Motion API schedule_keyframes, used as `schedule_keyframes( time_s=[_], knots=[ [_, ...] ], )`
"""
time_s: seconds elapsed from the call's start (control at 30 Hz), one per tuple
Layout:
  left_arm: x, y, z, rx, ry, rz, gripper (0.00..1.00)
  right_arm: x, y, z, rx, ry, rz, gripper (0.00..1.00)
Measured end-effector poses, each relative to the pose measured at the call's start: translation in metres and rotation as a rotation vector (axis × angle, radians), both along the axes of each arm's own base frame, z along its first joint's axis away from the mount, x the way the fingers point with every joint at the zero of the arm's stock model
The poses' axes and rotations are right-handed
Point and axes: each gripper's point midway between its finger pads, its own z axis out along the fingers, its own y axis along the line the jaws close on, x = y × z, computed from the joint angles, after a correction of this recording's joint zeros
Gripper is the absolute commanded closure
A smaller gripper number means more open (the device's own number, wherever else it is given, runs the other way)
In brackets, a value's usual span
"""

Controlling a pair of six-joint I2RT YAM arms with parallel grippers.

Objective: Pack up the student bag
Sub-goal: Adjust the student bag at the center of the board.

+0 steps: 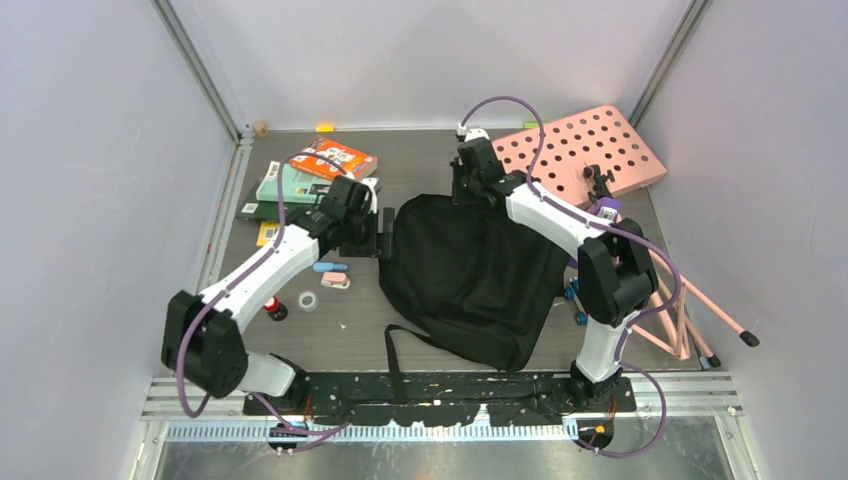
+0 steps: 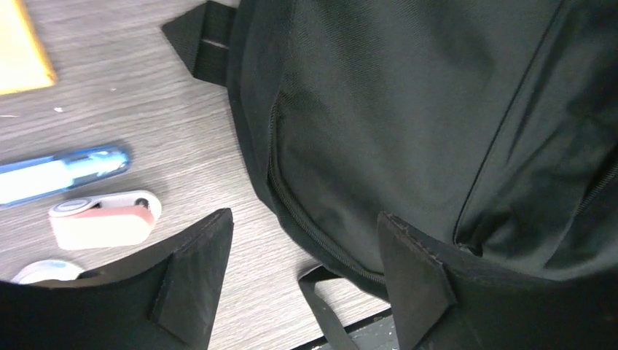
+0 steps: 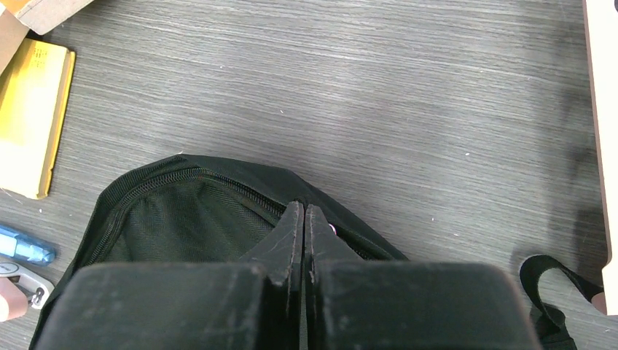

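Holding the left fingers (image 2: 193,270) wide apart, gripping nothing: one down over the bare bench (image 2: 146,109), the other over the side of the student bag (image 2: 408,109). Pressing the right fingers (image 3: 291,240) tight together at the top rim of the bag, right by the zip (image 3: 218,182). Cannot tell about any pinched cloth or zip tab there. Dark cloth inside the curve of the zip, but no way to say open or shut.

Looking outward: big and black, lying flat in the middle of the bench, with one long strap (image 1: 390,350) trailing toward the near edge. Near the left fingers, a blue pen (image 2: 65,171) and a small pink and white thing (image 2: 102,219), maybe a mini stapler. A little farther off, a roll of tape (image 1: 308,300), a yellow pad (image 2: 18,44) and a pile of books (image 1: 320,170) at the back left. Well apart at the back right, a pink board with holes (image 1: 585,150).

Seems to be the opening-the-bag step, not the filling step, with nothing seen packed yet. Next, most likely: lift the rim with the right fingers to make a mouth, then fetch one small thing with the left. Calls for a slow, gentle pull because of the soft, floppy cloth. Calls for low, flat left fingers to catch the thin pen.
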Motion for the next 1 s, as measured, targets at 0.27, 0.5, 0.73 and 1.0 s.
schedule_keyframes(
  time_s=[0.27, 0.5, 0.73, 1.0],
  knots=[
    [0.004, -0.005, -0.043, 0.003, 0.130, -0.020, 0.38, -0.003, 0.003, 0.000, -0.015, -0.003, -0.001, 1.00],
    [-0.002, -0.013, -0.062, -0.014, 0.217, -0.049, 0.78, -0.008, 0.009, 0.001, -0.033, -0.008, 0.016, 1.00],
    [-0.003, -0.025, -0.072, -0.051, 0.279, -0.104, 1.00, -0.005, 0.028, 0.011, -0.031, -0.031, 0.041, 1.00],
    [-0.004, -0.026, -0.069, -0.060, 0.272, -0.115, 1.00, -0.002, 0.063, -0.003, -0.037, -0.022, 0.091, 1.00]
  ],
)
